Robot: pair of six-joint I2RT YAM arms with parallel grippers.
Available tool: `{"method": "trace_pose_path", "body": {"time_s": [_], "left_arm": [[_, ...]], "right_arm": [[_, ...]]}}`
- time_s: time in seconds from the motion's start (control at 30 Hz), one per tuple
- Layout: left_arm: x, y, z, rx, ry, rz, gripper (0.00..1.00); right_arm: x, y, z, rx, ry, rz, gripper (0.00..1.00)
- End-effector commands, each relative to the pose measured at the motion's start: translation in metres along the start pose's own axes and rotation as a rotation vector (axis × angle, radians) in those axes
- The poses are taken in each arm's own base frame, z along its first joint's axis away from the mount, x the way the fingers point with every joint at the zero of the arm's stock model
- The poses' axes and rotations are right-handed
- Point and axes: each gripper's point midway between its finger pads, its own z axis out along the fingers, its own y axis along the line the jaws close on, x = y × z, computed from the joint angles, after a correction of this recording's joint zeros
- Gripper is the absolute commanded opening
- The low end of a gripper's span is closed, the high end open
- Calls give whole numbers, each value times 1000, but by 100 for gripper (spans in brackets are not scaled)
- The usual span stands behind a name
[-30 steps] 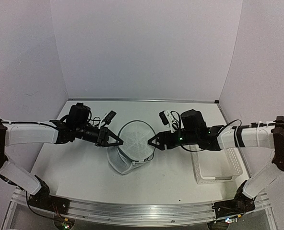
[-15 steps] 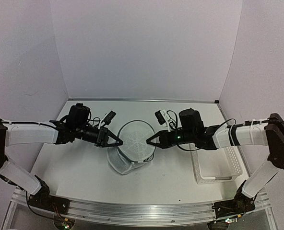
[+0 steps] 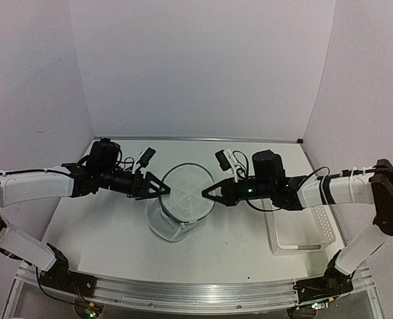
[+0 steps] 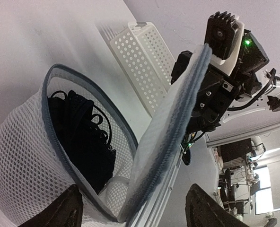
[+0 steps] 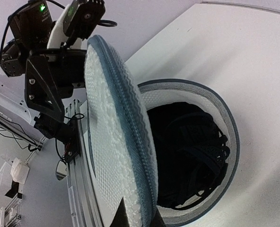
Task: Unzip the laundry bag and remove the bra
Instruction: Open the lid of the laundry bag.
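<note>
The right gripper (image 3: 206,195) is pinched shut on the rim of the lid (image 3: 186,196), right at its fingertips, holding that round panel lifted on edge off the bag (image 3: 173,222). Just past those fingers and a little below them the mouth gapes, its zip edge undone nearly all the way round. Down inside lies the bra (image 5: 187,146), a dark crumple with thin straps looping near the top, sunk below the rim, so any reach has to go downward along the bag's axis.

On the far side of the lid from the right gripper, the left gripper (image 3: 162,189) stands wide open with nothing in it. Its fingers (image 4: 64,208) straddle the near wall of the bag, and from there the bra sits ahead of them and to one side, well inside the mesh.

I'd say the left arm is the one to dip in, since it's free and the right is busy propping the lid. The basket (image 3: 316,226) waits behind the right gripper.
</note>
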Motion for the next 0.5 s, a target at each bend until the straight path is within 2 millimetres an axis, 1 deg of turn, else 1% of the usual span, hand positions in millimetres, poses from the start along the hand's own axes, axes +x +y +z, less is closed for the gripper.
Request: {"method": "trace_pose_path", "body": {"time_s": [0.0, 0.1, 0.2, 0.27, 0.33, 0.4, 0.47], "left_arm": [[-43, -40, -34, 11, -127, 109, 80], [-54, -51, -52, 10, -172, 131, 84], [-61, -51, -67, -18, -213, 128, 89], [-64, -46, -73, -45, -231, 104, 90], [-65, -35, -75, -83, -237, 67, 90], [-62, -23, -73, -127, -224, 27, 90], [-57, -13, -68, -142, -200, 7, 90]], "right_arm": [[-30, 27, -11, -59, -97, -179, 0], [-33, 31, -11, -60, -106, -240, 0], [-32, 38, -9, -60, -110, -318, 0], [-28, 47, -7, -62, -117, -405, 0], [-20, 60, -5, -74, -122, -524, 0], [-10, 73, -4, -93, -127, -668, 0], [-1, 80, -3, -97, -128, -768, 0]]}}
